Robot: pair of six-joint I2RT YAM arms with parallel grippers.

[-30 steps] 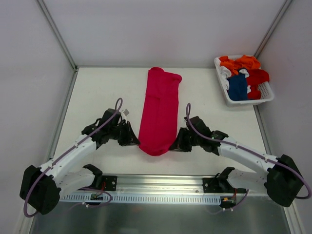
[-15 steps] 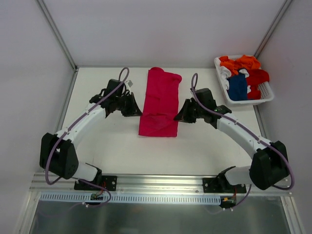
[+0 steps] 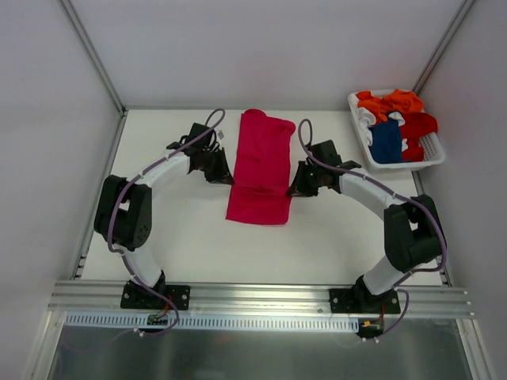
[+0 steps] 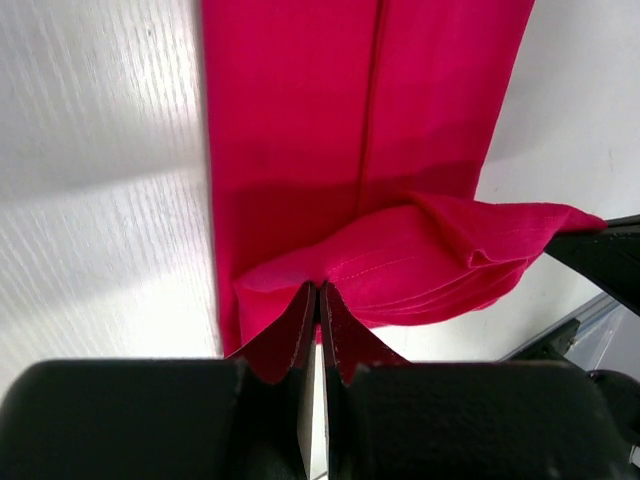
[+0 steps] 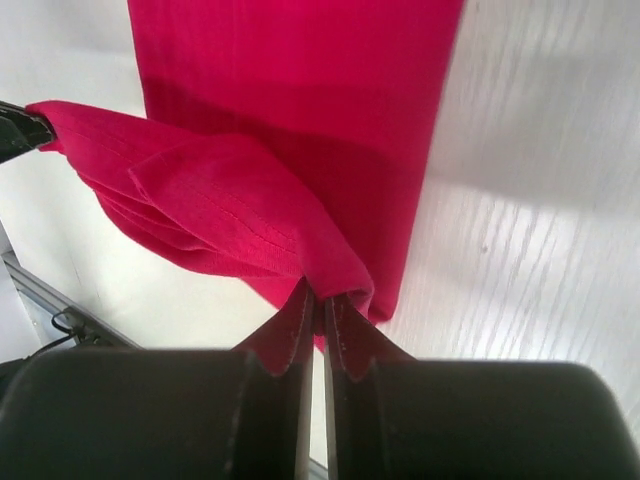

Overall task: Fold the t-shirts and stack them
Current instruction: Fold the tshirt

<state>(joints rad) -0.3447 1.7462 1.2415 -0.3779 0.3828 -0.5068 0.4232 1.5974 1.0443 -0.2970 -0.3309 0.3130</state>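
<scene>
With the near hem corners of the crimson-pink t-shirt (image 3: 259, 170) clamped between the closed fingers of the left gripper (image 4: 318, 300) and the right gripper (image 5: 315, 300), the raised fold between them is best carried forward level and laid squarely on the flat cloth beyond the fingertips.

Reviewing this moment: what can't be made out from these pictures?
- Top view: basket pile tangled; whatever lies under the orange shirt, red shirt and dark blue shirt is hidden.
- Top view: left pincer and right pincer tips masked by their own wrists.
- Wrist views: far end of the crimson-pink t-shirt cut off by the top edge; layers pinched buried in folds.
</scene>
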